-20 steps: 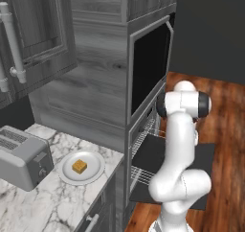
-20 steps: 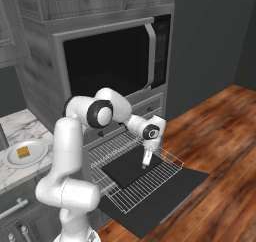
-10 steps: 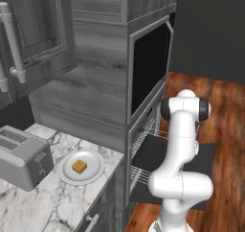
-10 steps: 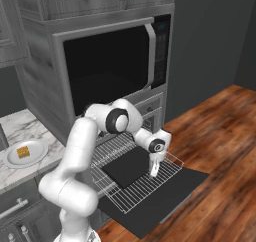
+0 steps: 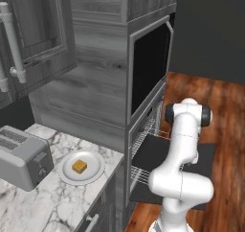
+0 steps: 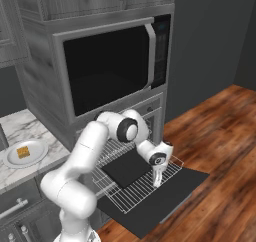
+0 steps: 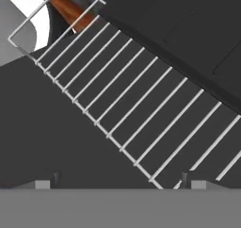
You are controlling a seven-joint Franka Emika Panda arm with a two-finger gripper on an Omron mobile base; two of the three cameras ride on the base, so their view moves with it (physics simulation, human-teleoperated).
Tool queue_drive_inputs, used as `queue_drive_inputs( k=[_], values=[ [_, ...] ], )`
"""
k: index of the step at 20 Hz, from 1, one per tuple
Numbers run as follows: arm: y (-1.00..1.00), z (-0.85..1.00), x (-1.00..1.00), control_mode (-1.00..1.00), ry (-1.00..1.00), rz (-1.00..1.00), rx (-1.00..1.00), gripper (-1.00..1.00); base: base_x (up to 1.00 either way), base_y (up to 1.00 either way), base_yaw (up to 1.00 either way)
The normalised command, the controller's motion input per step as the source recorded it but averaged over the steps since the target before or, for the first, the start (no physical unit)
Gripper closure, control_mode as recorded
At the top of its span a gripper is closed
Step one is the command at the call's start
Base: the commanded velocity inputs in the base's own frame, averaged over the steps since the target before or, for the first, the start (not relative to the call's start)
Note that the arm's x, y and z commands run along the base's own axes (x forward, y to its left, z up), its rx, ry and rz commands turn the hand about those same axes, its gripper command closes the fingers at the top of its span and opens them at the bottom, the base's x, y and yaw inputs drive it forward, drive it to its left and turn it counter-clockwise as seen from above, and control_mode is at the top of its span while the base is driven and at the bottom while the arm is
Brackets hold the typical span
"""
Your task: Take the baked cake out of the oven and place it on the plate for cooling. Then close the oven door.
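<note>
Pincer [image 6: 157, 182] spread wide apart, empty, just above the pulled-out wire rack [image 6: 145, 185]; touching nothing visible.

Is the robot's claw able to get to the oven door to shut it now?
Probably yes. The open claw hangs just above the pulled-out wire rack, over the lowered oven door. But that rack sticks out over the door, so it likely must slide in first.

The white arm rises from its base, bends at a dark elbow joint and reaches forward and down. Its wrist turns the gripper [image 6: 157, 182] to point straight downward. In the hand view the two dark fingertips [image 7: 190, 181] stand wide apart, holding nothing between them.
</note>
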Motion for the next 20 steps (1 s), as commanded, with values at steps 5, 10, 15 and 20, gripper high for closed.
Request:
queue_drive_inputs(
  k=[5,10,15,20],
  values=[
    [-0.30,-0.38,0.09,-1.00,-0.11,0.00,0.00,-1.00,0.00,0.00,0.00],
    [-0.07,-0.52,0.37,-1.00,-0.09,0.02,-0.02,-1.00,0.00,0.00,0.00],
    [-0.01,-0.52,0.34,-1.00,-0.10,0.06,-0.01,-1.00,0.00,0.00,0.00],
    [0.00,-0.49,0.26,-1.00,-0.12,0.07,0.00,-1.00,0.00,0.00,0.00]
  ],
)
